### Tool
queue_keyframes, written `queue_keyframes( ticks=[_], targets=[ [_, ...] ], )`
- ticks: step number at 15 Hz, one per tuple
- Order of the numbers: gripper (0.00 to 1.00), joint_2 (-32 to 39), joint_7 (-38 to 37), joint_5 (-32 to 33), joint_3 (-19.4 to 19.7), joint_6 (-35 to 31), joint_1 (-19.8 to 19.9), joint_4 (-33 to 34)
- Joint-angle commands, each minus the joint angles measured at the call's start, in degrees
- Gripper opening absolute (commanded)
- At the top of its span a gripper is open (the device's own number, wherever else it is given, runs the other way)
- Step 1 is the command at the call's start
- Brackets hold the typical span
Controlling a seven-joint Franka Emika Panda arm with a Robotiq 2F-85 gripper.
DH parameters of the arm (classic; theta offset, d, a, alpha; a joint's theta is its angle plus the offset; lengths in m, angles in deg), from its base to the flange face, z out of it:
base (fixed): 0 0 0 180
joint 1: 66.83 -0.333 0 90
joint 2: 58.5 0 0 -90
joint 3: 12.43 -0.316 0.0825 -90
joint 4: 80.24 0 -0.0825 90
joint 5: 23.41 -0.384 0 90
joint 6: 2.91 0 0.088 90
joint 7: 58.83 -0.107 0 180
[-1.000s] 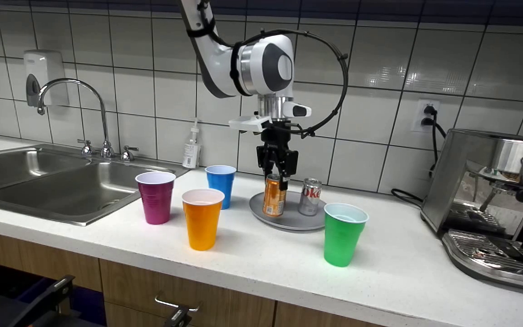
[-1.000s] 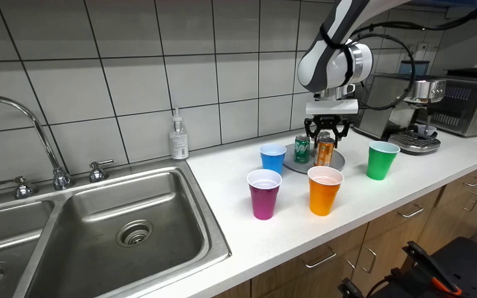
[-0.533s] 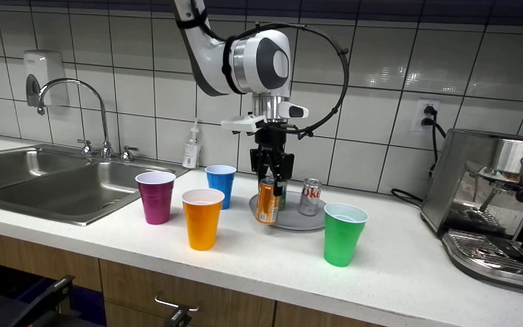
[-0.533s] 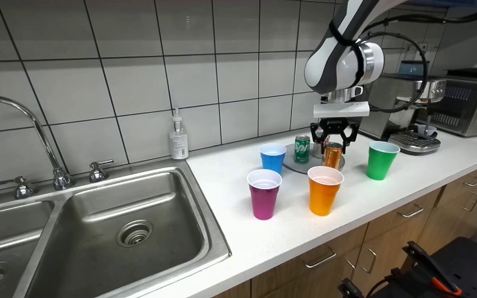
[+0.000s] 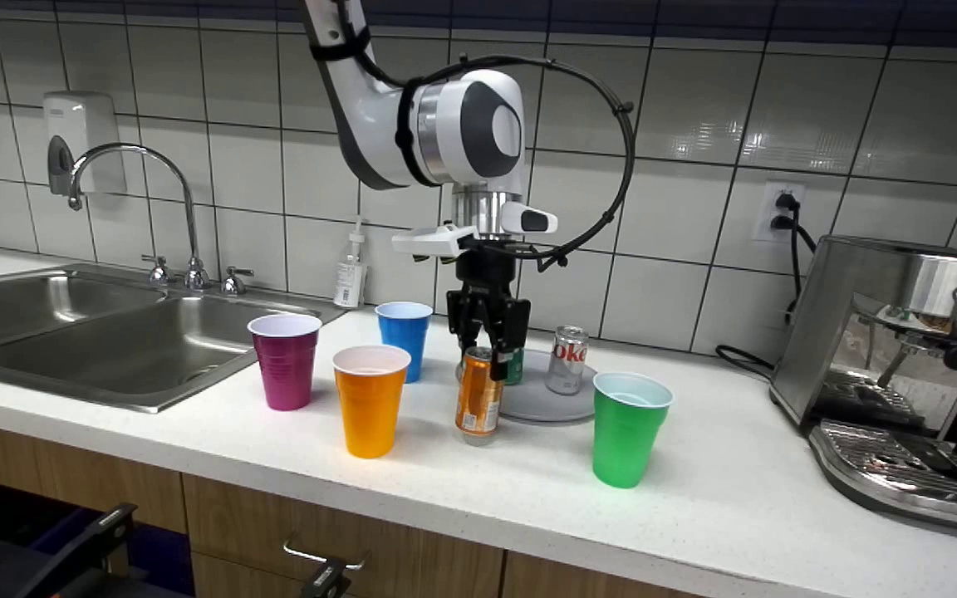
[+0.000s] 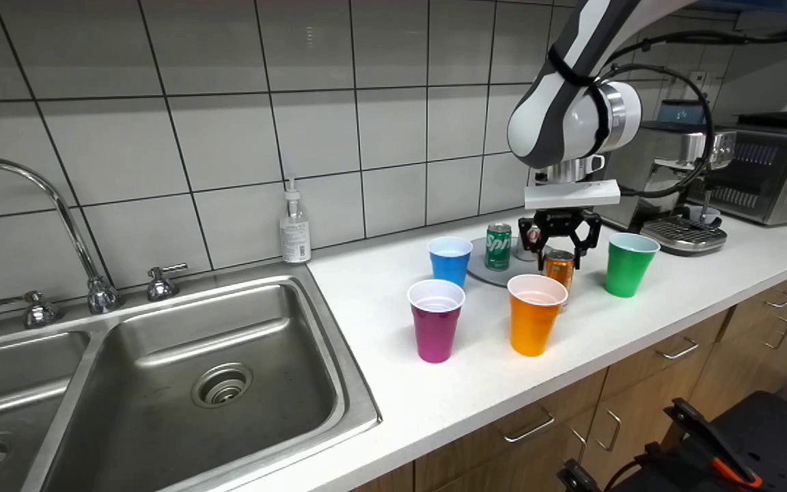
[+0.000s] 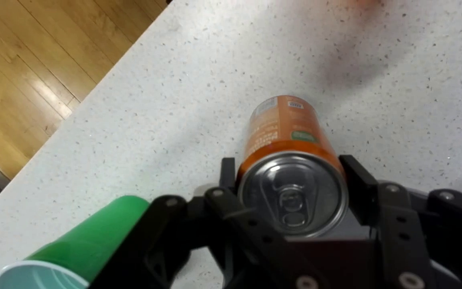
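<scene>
Black two-finger gripper [image 7: 290, 173], jaws parted only to its width, grips the upper end of an orange cylindrical metal can [image 5: 478, 402], long axis near vertical below it, between tapered orange plastic cup [image 5: 370, 407] and tapered green plastic cup [image 5: 628, 436].

An orange drink can [image 5: 478, 399] with a green patch and a silver pull-tab lid is being gripped near its top by the pincer [image 7: 289, 173]. It is pointing lid-up, nearly upright, its base touching or hovering just above the desk [image 5: 520, 490], unclear which.
</scene>
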Motion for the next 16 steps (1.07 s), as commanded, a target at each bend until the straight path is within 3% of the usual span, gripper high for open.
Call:
queue_keyframes(
  ticks=[1, 9, 10, 13, 16],
  targets=[
    [0.4, -2.3, -0.1, 3.1, 0.9, -1.5, -0.6, -2.5],
    [0.4, -2.7, 0.5, 6.6, 1.2, -4.5, -0.6, -4.8],
    [0.9, -2.9, 1.3, 6.2, 1.0, -3.9, -0.5, -5.0],
    [0.99, -3.7, 2.3, 6.3, 0.7, -2.9, -0.6, -5.1],
    [1.0, -5.0, 3.1, 5.7, 0.2, -1.1, -0.7, -4.5]
  ],
)
